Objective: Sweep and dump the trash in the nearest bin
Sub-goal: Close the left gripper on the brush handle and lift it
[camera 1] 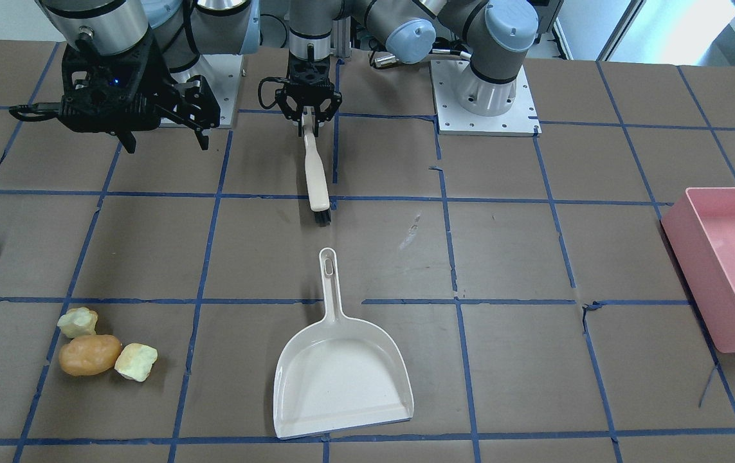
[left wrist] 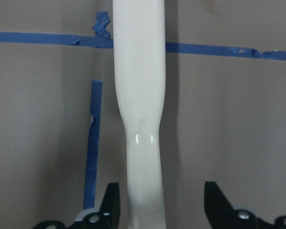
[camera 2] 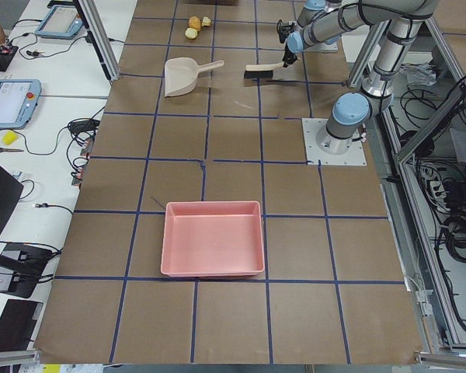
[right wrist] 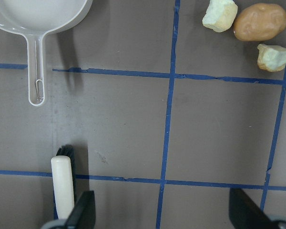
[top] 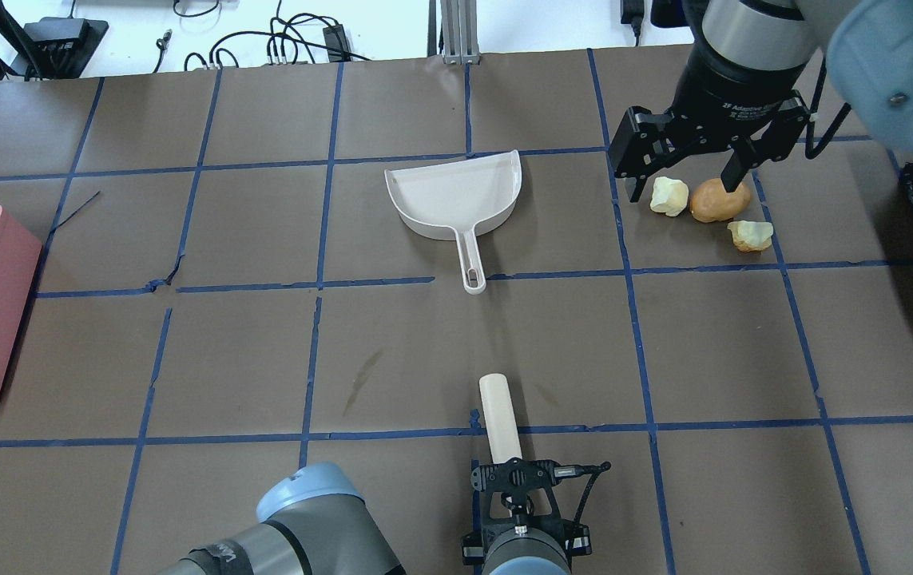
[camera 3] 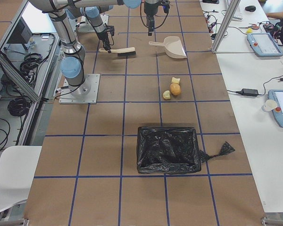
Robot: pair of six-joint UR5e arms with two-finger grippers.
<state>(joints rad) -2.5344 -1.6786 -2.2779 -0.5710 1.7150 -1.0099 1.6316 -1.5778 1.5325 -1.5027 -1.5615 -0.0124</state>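
The trash is an orange-brown potato-shaped lump (camera 1: 89, 355) with two pale yellow-green chunks (camera 1: 78, 321) (camera 1: 136, 361) beside it, and it also shows in the overhead view (top: 718, 200) and the right wrist view (right wrist: 260, 22). The white dustpan (camera 1: 341, 373) lies mid-table, handle toward the robot. The cream-handled brush (camera 1: 316, 177) lies flat. My left gripper (camera 1: 308, 132) is open astride the brush handle (left wrist: 139, 95), its fingers (left wrist: 112, 200) apart from it. My right gripper (top: 686, 185) is open and empty, held high above the table, and in the front view it (camera 1: 166, 143) is near the robot's base.
A pink bin (camera 1: 727, 257) stands at the table's end on my left side. A bin lined with a black bag (camera 3: 169, 149) stands at the end on my right side, nearer the trash. Blue tape lines grid the brown table (top: 248, 351).
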